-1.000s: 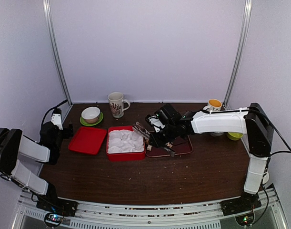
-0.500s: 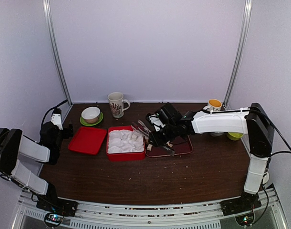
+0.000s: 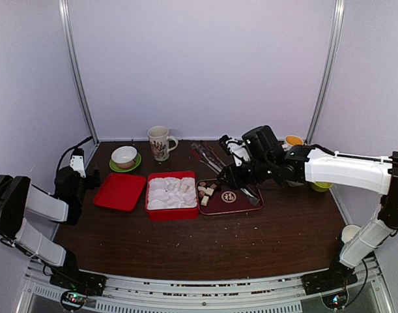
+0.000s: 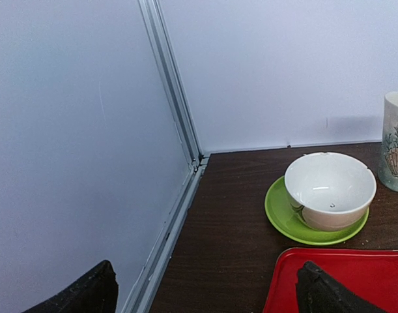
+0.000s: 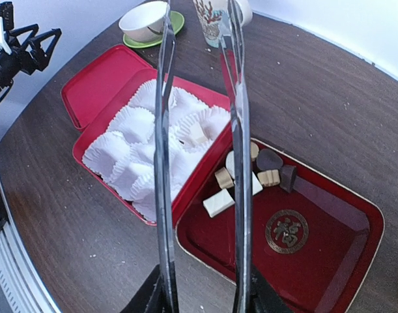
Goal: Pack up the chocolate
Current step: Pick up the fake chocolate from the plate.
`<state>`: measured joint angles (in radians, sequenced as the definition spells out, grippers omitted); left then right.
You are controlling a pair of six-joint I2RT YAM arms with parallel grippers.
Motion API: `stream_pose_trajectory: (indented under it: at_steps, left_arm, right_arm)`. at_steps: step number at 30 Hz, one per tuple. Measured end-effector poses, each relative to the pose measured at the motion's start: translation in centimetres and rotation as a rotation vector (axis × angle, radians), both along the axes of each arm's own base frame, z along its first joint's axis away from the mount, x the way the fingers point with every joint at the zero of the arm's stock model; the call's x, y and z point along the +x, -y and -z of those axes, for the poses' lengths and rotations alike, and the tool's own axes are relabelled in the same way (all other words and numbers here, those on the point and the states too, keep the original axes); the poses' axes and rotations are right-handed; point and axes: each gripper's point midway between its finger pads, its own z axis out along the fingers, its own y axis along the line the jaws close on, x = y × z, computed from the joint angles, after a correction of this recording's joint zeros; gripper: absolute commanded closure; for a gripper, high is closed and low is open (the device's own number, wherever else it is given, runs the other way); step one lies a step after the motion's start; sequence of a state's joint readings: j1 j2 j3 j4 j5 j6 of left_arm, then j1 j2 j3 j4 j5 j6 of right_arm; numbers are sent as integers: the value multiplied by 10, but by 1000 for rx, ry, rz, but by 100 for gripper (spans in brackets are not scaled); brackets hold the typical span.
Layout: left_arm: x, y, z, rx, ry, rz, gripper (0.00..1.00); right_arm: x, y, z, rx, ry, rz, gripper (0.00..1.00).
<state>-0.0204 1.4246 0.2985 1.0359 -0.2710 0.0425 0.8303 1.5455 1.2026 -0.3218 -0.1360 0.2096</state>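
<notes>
**Tongs back off the box, one piece in**

A second ago I had the tongs (image 5: 240,130) down over the box (image 5: 78,154). Now the right gripper (image 3: 236,176) has pulled back and lifted, still clamped on the tong handles. The blades are spread with nothing between them. One cream cube (image 5: 197,134) sits in a paper cup just left of the blades, so I read that as a drop done and the arm resetting for the next pick.

The rest of the chocolate (image 5: 270,176) is bunched on the tray (image 5: 355,242), under the blades about mid-length and just to their right.

- Pieces: small blocks and lumps in cream, tan and dark brown
- Tongs: thin polished metal, long and narrow
- Cups (image 5: 130,124): white pleated paper
- Tray: glossy dark red with a gold emblem

Left gripper (image 4: 205,293) is parked well left of the tongs, fingers apart, empty
</notes>
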Motion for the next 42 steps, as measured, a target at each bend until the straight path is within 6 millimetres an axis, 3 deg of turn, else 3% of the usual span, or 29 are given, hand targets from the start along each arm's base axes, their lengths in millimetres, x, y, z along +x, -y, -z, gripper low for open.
stream_pose_trajectory:
  at_steps: [3, 10, 14, 31, 42]
  left_arm:
    - [0, 0, 0, 0, -2, 0, 2]
    - [0, 0, 2, 0, -8, 0, 2]
    - [0, 0, 2, 0, -10, 0, 2]
    - [0, 0, 3, 0, -12, 0, 2]
    - [0, 0, 3, 0, -12, -1, 2]
  right_arm:
    - [-6, 13, 13, -23, -24, 13, 64]
    - [-28, 45, 68, -124, -142, 43, 65]
    - [-39, 57, 85, -137, -188, 63, 65]
    - [-53, 75, 107, -218, -249, 80, 62]
    - [-43, 80, 127, -323, -277, 114, 62]
